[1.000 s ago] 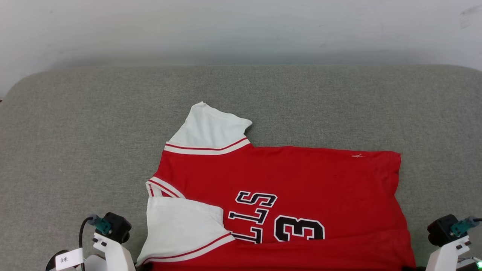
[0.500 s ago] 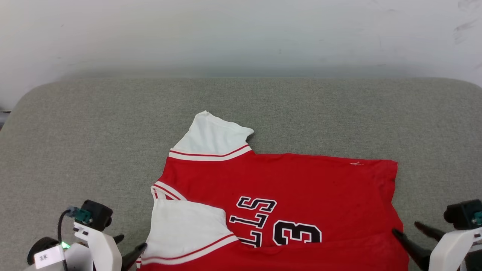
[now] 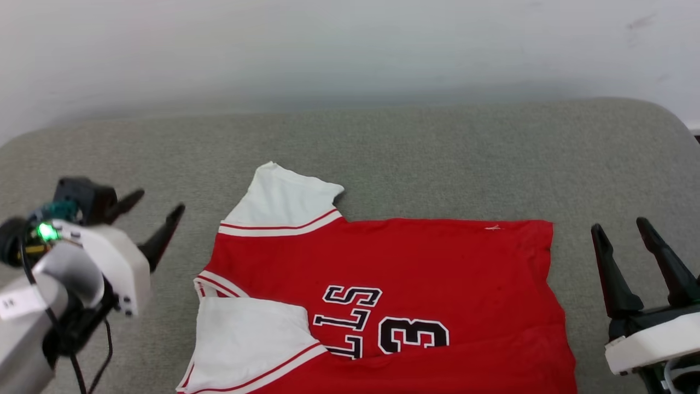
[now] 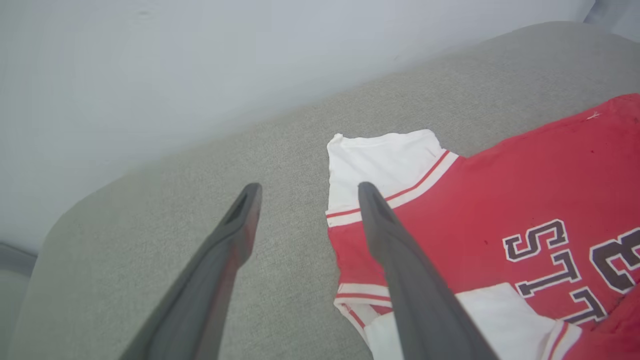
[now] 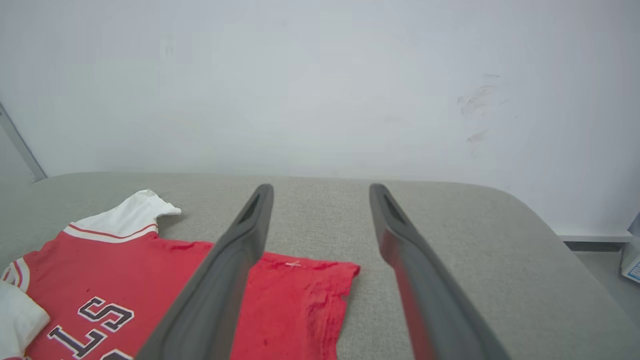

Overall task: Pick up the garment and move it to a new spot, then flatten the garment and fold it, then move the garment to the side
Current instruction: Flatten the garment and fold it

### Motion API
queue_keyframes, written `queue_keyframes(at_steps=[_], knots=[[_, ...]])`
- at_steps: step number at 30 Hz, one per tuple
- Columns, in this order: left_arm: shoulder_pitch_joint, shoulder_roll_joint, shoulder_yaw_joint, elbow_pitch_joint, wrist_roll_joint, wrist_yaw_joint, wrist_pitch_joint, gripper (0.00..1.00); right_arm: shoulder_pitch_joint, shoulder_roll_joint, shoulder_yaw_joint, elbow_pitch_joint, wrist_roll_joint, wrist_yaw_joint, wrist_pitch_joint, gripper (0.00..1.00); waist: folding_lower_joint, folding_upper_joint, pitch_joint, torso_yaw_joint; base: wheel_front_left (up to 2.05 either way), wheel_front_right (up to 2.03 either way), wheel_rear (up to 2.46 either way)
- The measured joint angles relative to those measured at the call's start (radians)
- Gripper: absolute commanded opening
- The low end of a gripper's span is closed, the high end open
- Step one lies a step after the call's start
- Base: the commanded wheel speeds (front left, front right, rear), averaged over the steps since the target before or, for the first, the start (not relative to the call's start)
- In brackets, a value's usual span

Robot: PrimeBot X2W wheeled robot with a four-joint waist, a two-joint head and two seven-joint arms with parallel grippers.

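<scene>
- The left gripper (image 3: 159, 200), shut a second ago and low by the near left edge of the garment (image 3: 437, 262), is now open. It stands raised, out to the left of the far white sleeve and clear of the cloth.
- The right gripper (image 3: 618, 224), also shut a second ago, now has its fingers spread beside the garment's right hem, touching nothing.
- The head camera has shifted.

Grey fabric-covered surface (image 3: 437, 153) with rounded corners — behind it a pale wall (image 3: 350, 44), faintly scuffed
</scene>
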Motion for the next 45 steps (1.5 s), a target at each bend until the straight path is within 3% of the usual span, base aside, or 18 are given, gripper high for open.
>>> queue_keyframes(at_steps=[5,12,19,22,36,37,38,39,45], knots=[[-0.140,-0.041,0.003,0.056,0.012,-0.055,0.068,1.00,-0.021,0.054,0.015,-0.042,-0.038,0.000,-0.055,1.00,0.0000,0.0000,0.046,-0.035,0.00,0.00,0.00],[-0.365,-0.082,-0.051,0.165,0.008,-0.155,0.338,1.00,-0.070,0.075,0.050,-0.051,-0.053,0.000,-0.080,1.00,0.0000,0.0000,0.142,-0.092,0.00,0.00,0.00],[-0.548,-0.131,-0.077,0.301,-0.031,-0.174,0.596,1.00,-0.131,0.078,0.082,-0.046,-0.044,0.000,-0.107,1.00,0.0001,0.0000,0.250,-0.150,0.00,0.00,0.00],[-0.601,-0.136,-0.111,0.340,0.003,-0.167,0.679,1.00,-0.152,0.077,0.088,-0.041,-0.040,0.000,-0.118,1.00,0.0001,0.0000,0.293,-0.175,0.00,0.00,0.00],[-0.669,-0.162,-0.170,0.486,0.042,-0.174,0.789,1.00,-0.214,0.058,0.096,-0.010,-0.027,0.000,-0.158,1.00,0.0000,0.0000,0.421,-0.244,0.00,0.00,0.00],[-0.669,-0.164,-0.174,0.489,0.042,-0.176,0.790,0.74,-0.218,0.056,0.096,-0.008,-0.027,0.000,-0.158,1.00,0.0000,0.0000,0.421,-0.243,0.00,0.00,0.00],[-0.669,-0.168,-0.173,0.493,0.037,-0.177,0.790,0.06,-0.221,0.054,0.096,-0.008,-0.027,0.000,-0.158,1.00,0.0000,0.0000,0.421,-0.242,0.00,0.00,0.00],[-0.669,-0.172,-0.171,0.498,0.027,-0.181,0.786,0.00,-0.223,0.051,0.096,-0.007,-0.027,0.000,-0.157,1.00,0.0000,0.0000,0.419,-0.239,0.00,0.00,0.00],[-0.650,-0.204,-0.173,0.518,0.031,-0.191,0.684,0.00,-0.260,0.003,0.074,-0.022,-0.028,0.000,-0.134,1.00,0.0001,0.0000,0.390,-0.213,0.00,0.00,0.00]])
